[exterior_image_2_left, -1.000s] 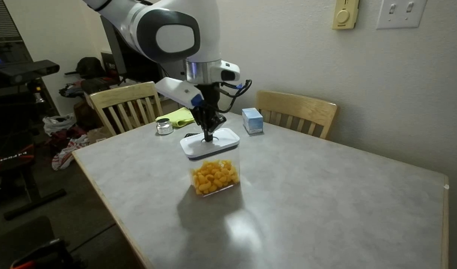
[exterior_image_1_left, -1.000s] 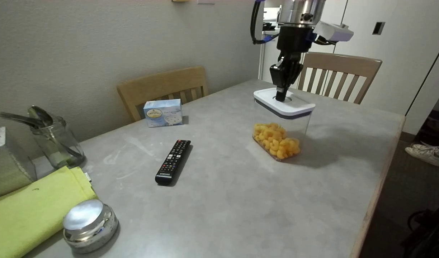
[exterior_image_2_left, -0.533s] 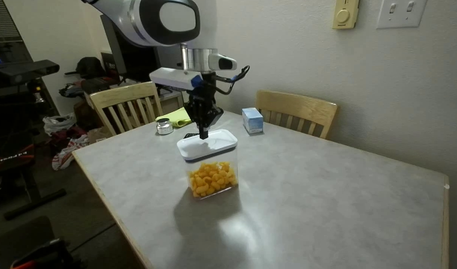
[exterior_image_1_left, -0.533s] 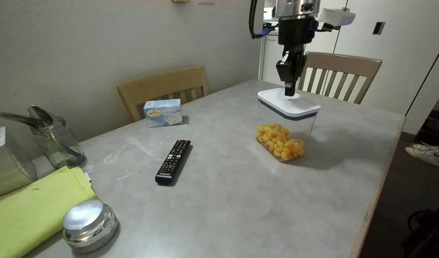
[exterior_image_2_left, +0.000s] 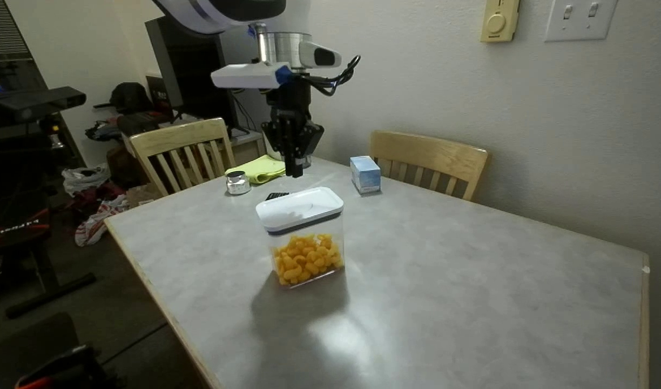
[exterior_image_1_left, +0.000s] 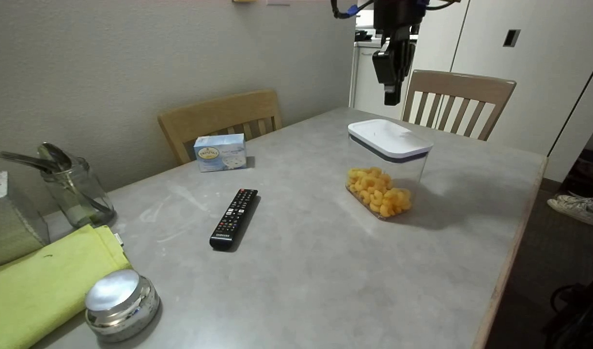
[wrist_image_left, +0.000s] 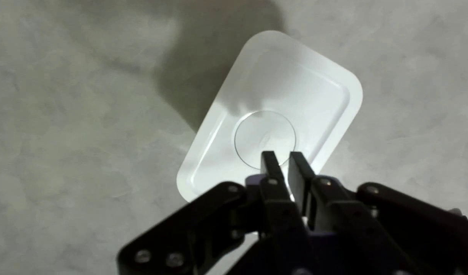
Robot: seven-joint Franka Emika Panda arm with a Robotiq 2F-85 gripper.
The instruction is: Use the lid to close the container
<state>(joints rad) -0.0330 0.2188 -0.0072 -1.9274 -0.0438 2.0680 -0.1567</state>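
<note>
The lid (exterior_image_2_left: 301,208) lies directly below the fingers (wrist_image_left: 271,169), with air between them in both exterior views. Further down beneath the fingers, the see-through container (exterior_image_1_left: 404,174) stands upright on the tabletop (exterior_image_1_left: 296,286), the lid capping it and yellow pieces (exterior_image_2_left: 309,257) showing through its walls. The fingers are nearly together, a narrow gap between them and nothing held. In the wrist view their tips overlap the edge of the lid's round disc (wrist_image_left: 263,134), and the lid's long axis runs aslant to their closing line (nearer across it than along it). The task looks all but done; if the disc has not latched, which I cannot tell, a straight downward press would call for centring the fingers over it first.
</note>
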